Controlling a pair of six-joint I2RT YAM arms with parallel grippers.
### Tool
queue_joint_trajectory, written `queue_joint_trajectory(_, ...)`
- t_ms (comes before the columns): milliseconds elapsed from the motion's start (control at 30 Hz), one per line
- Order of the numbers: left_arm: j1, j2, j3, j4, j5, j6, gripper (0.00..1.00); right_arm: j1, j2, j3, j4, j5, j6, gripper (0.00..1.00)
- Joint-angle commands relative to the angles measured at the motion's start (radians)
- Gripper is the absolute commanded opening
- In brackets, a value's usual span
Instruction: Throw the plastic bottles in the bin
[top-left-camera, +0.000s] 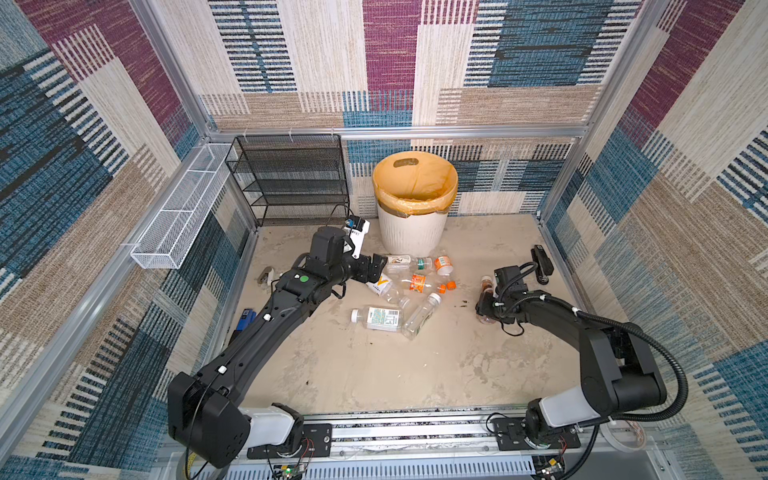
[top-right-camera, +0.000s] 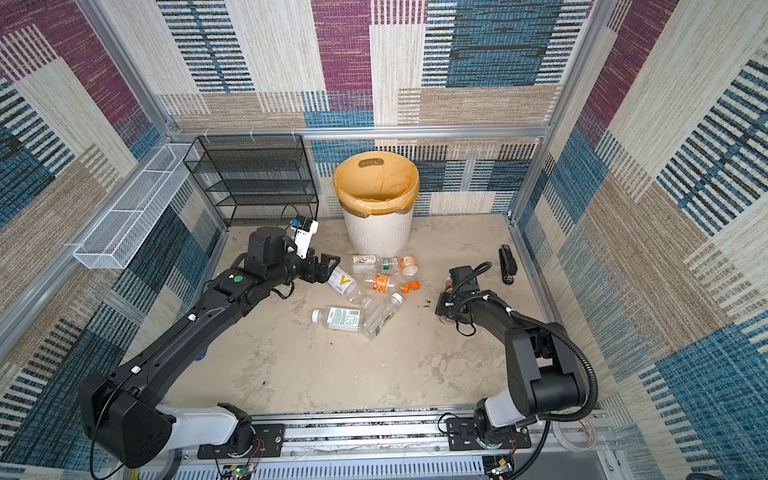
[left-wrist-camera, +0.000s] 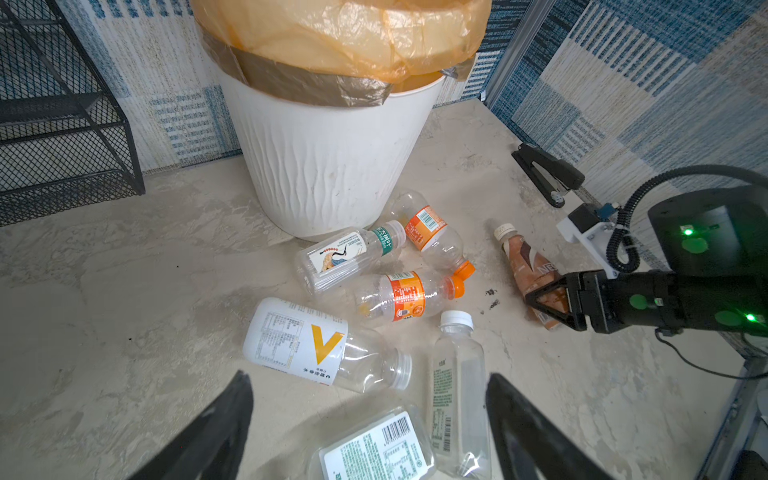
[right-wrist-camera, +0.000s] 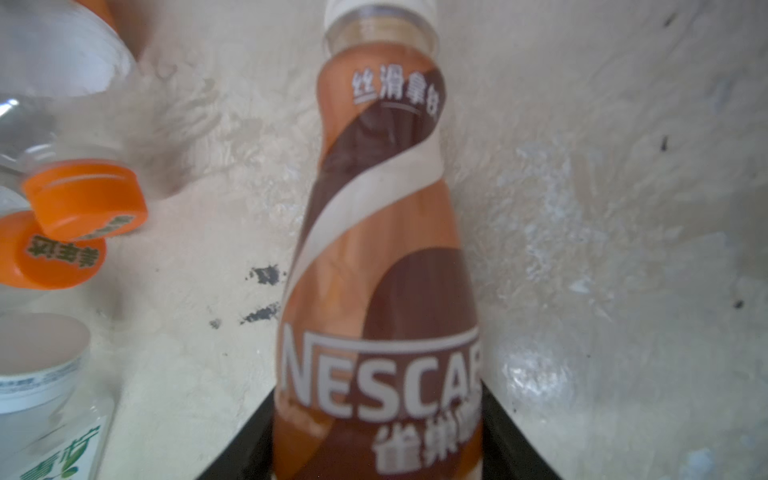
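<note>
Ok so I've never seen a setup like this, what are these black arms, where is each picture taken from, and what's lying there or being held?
These are two robot arms, left and right, each ending in a two-fingered gripper. Two pictures look down from twin overhead cameras; the other two come from a camera on each wrist. On the tabletop stand a white bin with an orange liner and a black mesh rack. Plastic bottles lie before the bin, a black stapler to their right. The left gripper hangs open above the bottles, empty. The right gripper straddles a brown Nescafe bottle; whether it grips is unclear.
</note>
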Motion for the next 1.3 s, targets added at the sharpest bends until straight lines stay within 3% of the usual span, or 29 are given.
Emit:
queue_joint_trajectory(0,0.001,-0.009,0.000,-0.003,0.002,0.007,0.88,0.002,-0.025,0.048,0.012,0.040,-0.019,0.52)
queue_joint_trajectory(300,0.001,-0.125,-0.192,0.205,0.027,0.027,0.89,0.002,-0.215,0.106,0.155,-0.059,-0.153,0.45)
queue_joint_trajectory(367,0.002,-0.157,-0.245,0.274,0.033,0.027,0.89,0.002,-0.305,0.079,0.261,-0.106,-0.177,0.46)
queue_joint_trajectory(667,0.001,-0.189,-0.320,0.381,0.077,0.024,0.90,0.002,-0.611,-0.003,0.743,-0.121,-0.257,0.47)
queue_joint_trajectory(833,0.001,-0.215,-0.337,0.384,0.064,0.005,0.90,0.002,-0.563,0.107,0.889,-0.133,-0.277,0.47)
queue_joint_trajectory(900,0.001,-0.230,-0.352,0.386,0.046,-0.013,0.89,0.005,-0.461,0.232,0.873,-0.167,-0.262,0.47)
queue_joint_trajectory(967,0.002,-0.233,-0.350,0.354,0.014,-0.033,0.89,0.023,-0.270,0.487,0.702,-0.223,-0.263,0.48)
queue_joint_trajectory(1133,0.001,-0.210,-0.326,0.263,-0.016,-0.076,0.88,0.110,0.376,1.448,-0.085,-0.220,-0.397,0.73)
queue_joint_trajectory(1267,0.000,-0.209,-0.311,0.179,-0.003,-0.027,0.90,0.109,0.698,2.045,-0.409,-0.203,-0.398,0.84)
